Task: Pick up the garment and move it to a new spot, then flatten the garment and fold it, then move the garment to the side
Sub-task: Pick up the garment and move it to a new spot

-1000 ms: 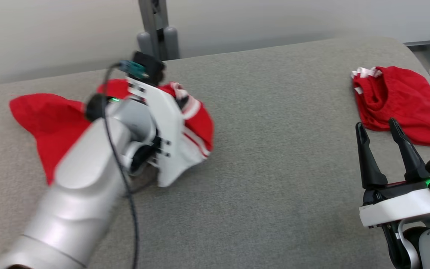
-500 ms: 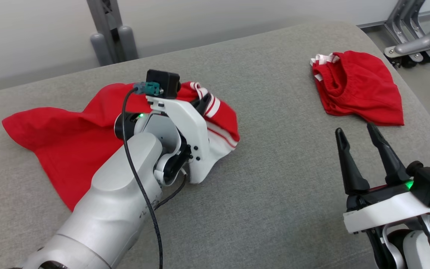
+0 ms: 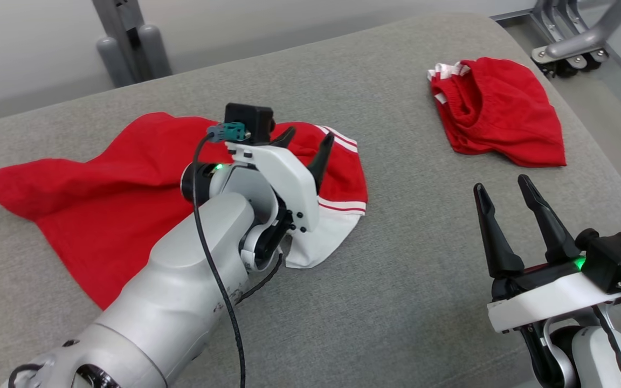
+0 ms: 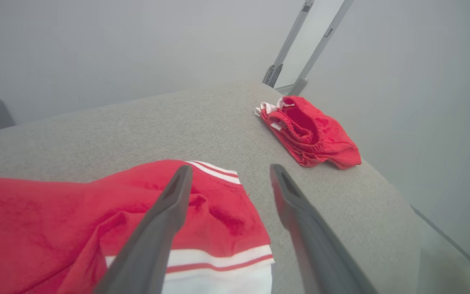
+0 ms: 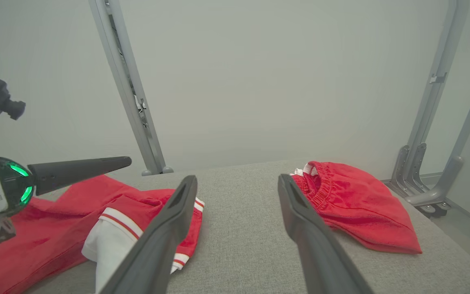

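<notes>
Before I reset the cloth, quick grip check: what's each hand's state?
Left hand: open, holding nothing, over the red garment.
Right hand: open, empty.

You have a grey fabric-covered table (image 3: 423, 258) in front of you; near its far right corner lies a crumpled pair of red shorts (image 3: 496, 110), elastic waistband gaping, white trim at one edge; behind the table's far edge a grey metal upright (image 3: 127, 37) rises against a pale wall (image 5: 259, 81); off the right corner a metal frame foot (image 3: 569, 46) stands on the floor.
</notes>
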Tool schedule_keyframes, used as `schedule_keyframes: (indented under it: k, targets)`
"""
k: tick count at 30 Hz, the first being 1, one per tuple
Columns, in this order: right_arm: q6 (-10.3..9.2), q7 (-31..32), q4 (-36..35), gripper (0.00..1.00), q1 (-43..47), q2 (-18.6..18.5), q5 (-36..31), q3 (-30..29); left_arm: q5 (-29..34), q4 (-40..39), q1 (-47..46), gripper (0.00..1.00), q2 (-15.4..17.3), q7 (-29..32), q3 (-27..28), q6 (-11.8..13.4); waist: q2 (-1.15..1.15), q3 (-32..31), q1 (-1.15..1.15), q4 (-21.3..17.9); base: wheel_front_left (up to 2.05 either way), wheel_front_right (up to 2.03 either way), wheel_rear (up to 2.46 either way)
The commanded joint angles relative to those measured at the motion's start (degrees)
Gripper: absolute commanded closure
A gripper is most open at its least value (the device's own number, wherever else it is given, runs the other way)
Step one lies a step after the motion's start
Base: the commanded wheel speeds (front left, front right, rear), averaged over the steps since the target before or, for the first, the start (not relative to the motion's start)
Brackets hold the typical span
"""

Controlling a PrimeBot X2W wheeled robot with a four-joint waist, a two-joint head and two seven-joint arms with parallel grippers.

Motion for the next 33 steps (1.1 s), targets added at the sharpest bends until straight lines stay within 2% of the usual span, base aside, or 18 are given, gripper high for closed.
schedule_keyframes:
  k: [1, 11, 17, 21, 27, 29, 30, 33]
  targets:
    - [0.01, -0.59, 0.31, 0.0, -0.26, -0.29, -0.09, -0.42, -0.67, -0.26, -1.51, 0.0, 0.34, -0.66, -0.53, -0.43, 0.0, -0.16, 0.0, 0.74, 0.0, 0.0, 0.0]
    - [0.01, -0.34, 2.7, 0.0, 0.6, -0.29, -0.09, -3.33, 0.36, 1.65, -2.9, 0.0, 0.31, -7.24, -8.46, -1.77, 0.0, -1.88, 0.0, 7.85, 0.0, 0.0, 0.0]
    - [0.01, -0.48, 3.74, 0.0, 1.54, -0.27, 0.06, -5.58, 0.58, 4.63, 0.91, 0.0, 0.59, -11.09, -9.21, -3.13, 0.0, -3.34, 0.0, 11.9, 0.0, 0.0, 0.0]
    - [0.01, -0.23, 4.34, 0.0, 2.51, -0.3, 0.31, -6.48, 1.14, 4.66, 4.92, 0.0, 2.26, -12.89, -8.75, -3.18, 0.0, -4.68, 0.0, 13.81, 0.0, 0.0, 0.0]
    - [0.01, 0.44, 6.06, 0.0, 4.6, -0.3, 1.38, -7.34, 0.22, 0.35, 13.54, 0.0, 5.01, -13.72, -4.84, -2.55, 0.0, -6.18, 0.0, 15.79, 0.0, 0.0, 0.0]
    - [0.01, 0.54, 7.43, 0.0, 5.29, -0.29, 2.54, -7.13, 2.4, -4.84, 18.55, 0.0, 7.04, -13.71, 0.21, -0.74, 0.0, -6.65, 0.0, 16.62, 0.0, 0.0, 0.0]
    - [0.01, 0.54, 7.43, 0.0, 5.29, -0.29, 2.54, -7.13, 2.4, -4.84, 18.55, 0.0, 7.04, -13.71, 0.21, -0.74, 0.0, -6.65, 0.0, 16.62, 0.0, 0.0, 0.0]
    - [0.01, 0.59, 10.06, 0.0, 5.65, -0.28, 5.14, -6.35, 6.06, -11.14, 24.32, 0.0, 8.83, -13.72, 5.52, 1.37, 0.0, -7.01, 0.0, 17.42, 0.0, 0.0, 0.0]
